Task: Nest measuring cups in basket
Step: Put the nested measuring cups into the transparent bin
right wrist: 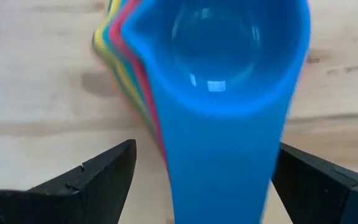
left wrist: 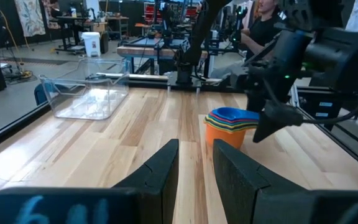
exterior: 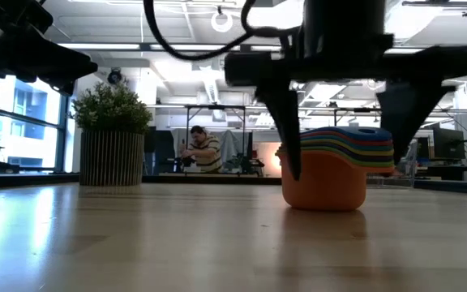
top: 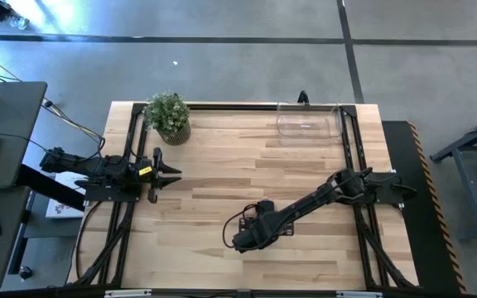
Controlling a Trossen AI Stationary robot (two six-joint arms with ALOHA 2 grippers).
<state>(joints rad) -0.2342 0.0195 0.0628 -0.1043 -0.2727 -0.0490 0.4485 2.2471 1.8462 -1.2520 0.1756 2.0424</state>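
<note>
The right pincer (exterior: 343, 154) straddled the nested measuring cups (exterior: 335, 170), released; closing off-centre could topple them, well short of the basket (top: 308, 121) at one o'clock.

A pale wooden table (top: 222, 165) stands on a grey concrete floor (top: 222, 66) crossed by dark seams. A potted plant (top: 169, 116) sits near the table's far left corner. A dark desk (top: 2, 141) stands beside the left edge. Beyond, tall windows (exterior: 14, 122) admit daylight, ceiling lights glow, and a seated person (exterior: 205, 150) works among benches.
</note>
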